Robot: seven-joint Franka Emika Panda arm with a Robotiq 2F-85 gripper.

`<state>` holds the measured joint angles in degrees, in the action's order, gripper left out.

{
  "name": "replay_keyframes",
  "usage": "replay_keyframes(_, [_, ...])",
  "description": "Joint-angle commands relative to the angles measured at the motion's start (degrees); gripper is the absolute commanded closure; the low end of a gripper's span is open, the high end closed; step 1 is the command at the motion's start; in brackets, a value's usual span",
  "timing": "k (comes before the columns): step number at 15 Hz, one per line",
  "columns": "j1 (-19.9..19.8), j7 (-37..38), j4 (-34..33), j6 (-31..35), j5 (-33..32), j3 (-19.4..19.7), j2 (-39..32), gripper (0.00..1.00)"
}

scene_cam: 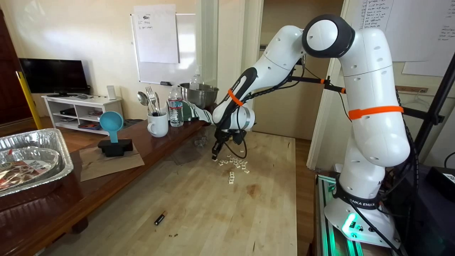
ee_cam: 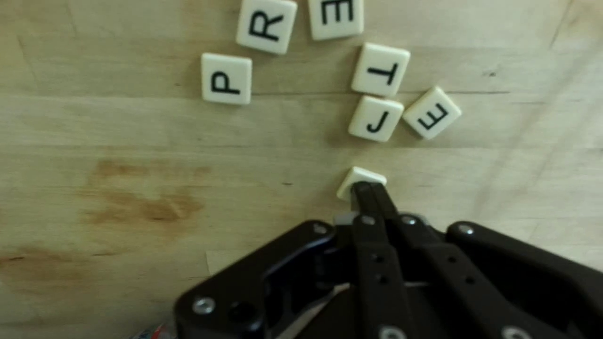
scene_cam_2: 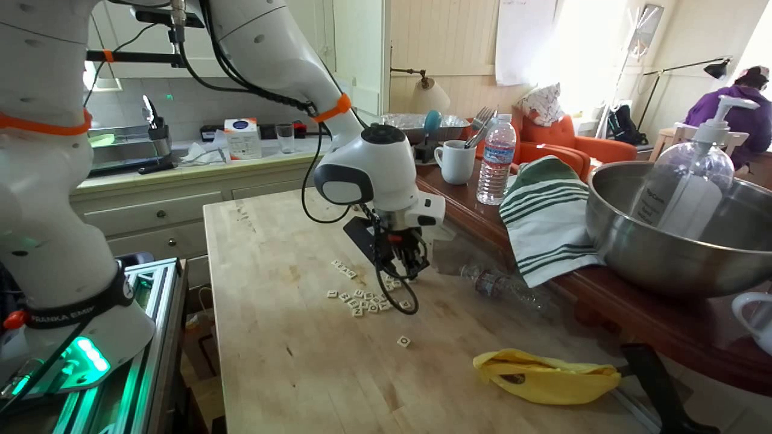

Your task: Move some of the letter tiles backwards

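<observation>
The gripper (ee_cam: 369, 186) has its two black fingers (ee_cam: 367, 235) drawn tight together, with nothing held between them, and their tips reach over a letter tile (ee_cam: 362, 174), hiding part of its face – whether they press on it cannot be told. Just past the gripper's tips in the wrist view lie a J tile (ee_cam: 376, 118) and an E tile (ee_cam: 432, 113), almost corner to corner, with a T tile (ee_cam: 380, 70) close behind the J; farther from the gripper come a P tile (ee_cam: 226, 78), an R tile (ee_cam: 266, 26) and another E tile (ee_cam: 336, 19), the last two cut off by the view's edge. In both exterior views the loose scatter of letter tiles (scene_cam_2: 368, 296) lies on the pale wooden tabletop (scene_cam: 199, 206) near the gripper, on the side toward the robot's base (scene_cam: 366, 224), and a short line of tiles (scene_cam: 231, 174) lies on that same side of the gripper. In an exterior view a tile marked O (scene_cam_2: 403, 342) sits alone, nearer the camera than the gripper. A clear bottle (scene_cam_2: 503, 286) lies on its side near the gripper, away from the base, and past it runs a dark wooden ledge (scene_cam: 156, 144) – it bears a white mug (scene_cam: 158, 126) of cutlery (scene_cam: 151, 97), an upright water bottle (scene_cam: 176, 110) and a steel bowl (scene_cam_2: 669, 259). Well apart from the gripper, on the tabletop, lie a battery (scene_cam: 160, 218) and a yellow banana-shaped bag (scene_cam_2: 546, 378).
</observation>
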<state>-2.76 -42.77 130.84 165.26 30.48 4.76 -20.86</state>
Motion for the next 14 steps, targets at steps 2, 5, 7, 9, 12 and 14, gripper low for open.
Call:
replay_keyframes(2, [4.81,9.98,0.10,-0.63,-0.56,1.72,-1.94,1.00])
replay_keyframes(5, [6.96,16.97,0.00,-0.78,0.00,2.12,-2.17,1.00])
replay_keyframes(7, [7.86,20.95,-0.06,-1.38,0.49,1.98,-2.10,1.00])
replay_keyframes(9, [8.52,24.52,0.17,-1.60,1.14,1.50,-1.85,1.00])
replay_keyframes(12, [9.06,28.66,0.08,-1.60,2.13,0.53,-1.77,1.00])
replay_keyframes(14, [9.42,31.15,0.12,-1.11,2.22,0.15,-1.85,1.00])
